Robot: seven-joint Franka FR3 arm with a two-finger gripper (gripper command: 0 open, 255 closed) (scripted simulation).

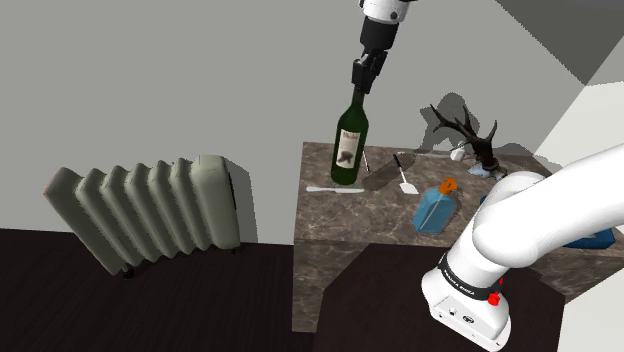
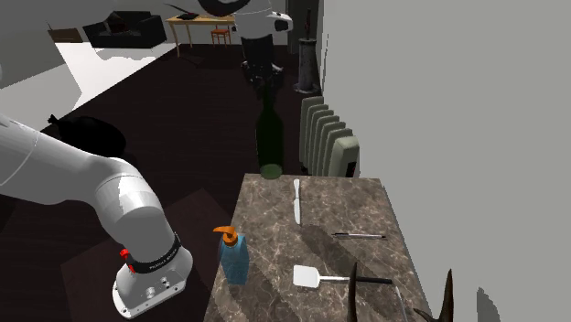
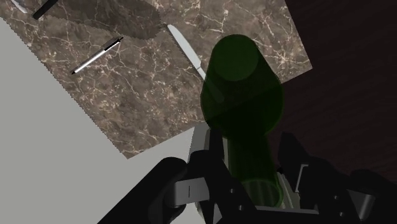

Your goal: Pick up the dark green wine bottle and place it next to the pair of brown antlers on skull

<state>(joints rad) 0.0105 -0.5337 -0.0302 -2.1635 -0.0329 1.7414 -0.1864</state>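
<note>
Clasping the neck of the dark green wine bottle (image 1: 349,146), my gripper (image 1: 365,78) has both black fingers (image 3: 213,156) pressed against the glass just under the mouth. The bottle hangs upright below my hand. It is at the table's (image 1: 345,215) edge on the radiator (image 1: 150,210) side, towards the corner away from the wall. In the second exterior view its base sits right at that edge. Its shadow lies apart from it, further in on the marbled top, so the base looks raised off the surface. I cannot tell by how much.

A pale knife (image 1: 335,188) lies flat on the surface near that same edge, just beside the bottle's base. Further in, a slim pen (image 1: 367,160) lies towards the wall edge, and a white spatula with a dark handle (image 1: 403,178) rests near the middle of the top. A blue soap bottle with an orange pump (image 1: 437,207) stands by the edge away from the wall.

The brown antlers on their skull (image 1: 465,135) stand at the wall edge towards the opposite end of the table, well apart from the bottle I hold.
</note>
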